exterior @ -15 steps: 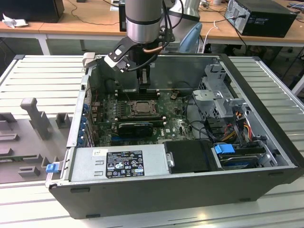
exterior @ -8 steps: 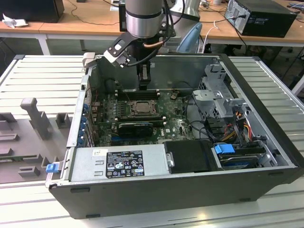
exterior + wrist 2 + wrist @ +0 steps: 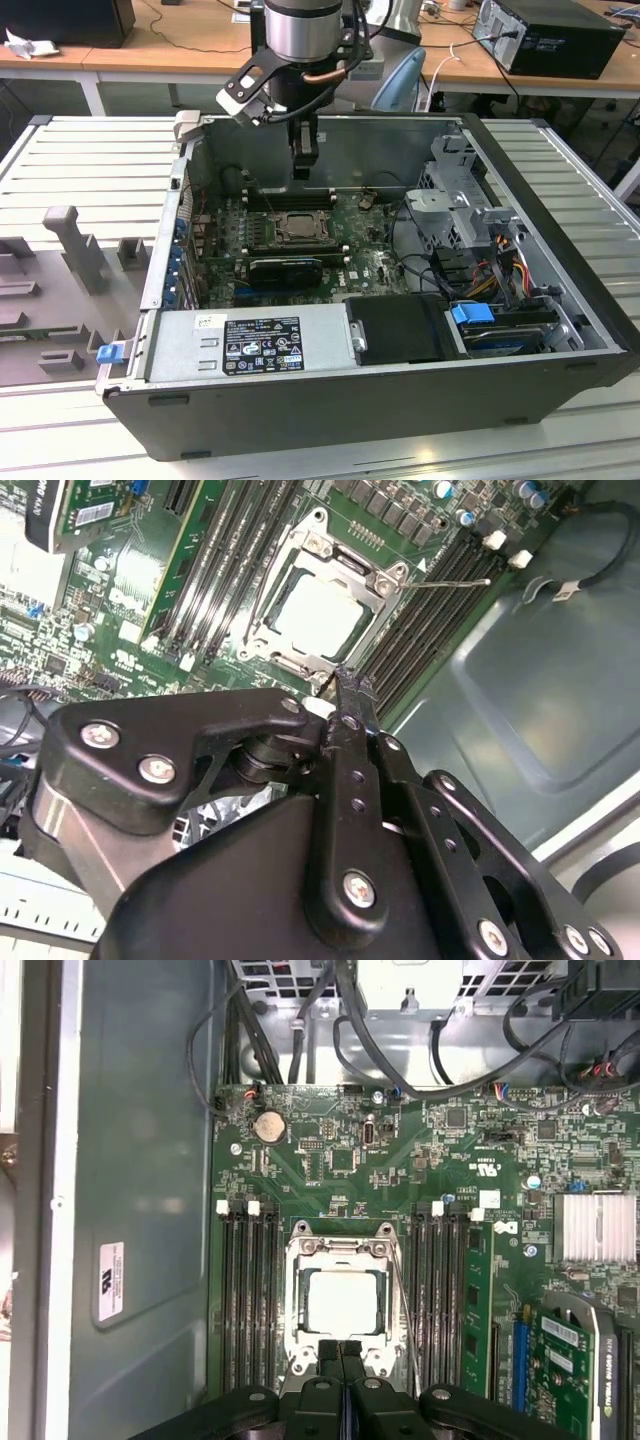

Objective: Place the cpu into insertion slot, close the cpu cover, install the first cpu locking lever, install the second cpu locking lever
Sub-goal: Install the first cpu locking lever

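1. Silver-grey cpu (image 3: 345, 1302) lies flat, face up, on the green motherboard (image 3: 330, 1160); it is square, with edges parallel to the memory slots (image 3: 245, 1300).
2. Cpu cover (image 3: 340, 1250) frames it.
3. Claw (image 3: 341, 1352) is pinched together and empty, above the cover's edge.

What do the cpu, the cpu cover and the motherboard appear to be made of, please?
The cpu: pale metal face, matte with a bright sheen. The cpu cover: thin sheet metal, probably steel, silvery-grey with stamped edges and glints. The motherboard: green lacquered circuit board, likely fibreglass laminate, judging by its printed traces.
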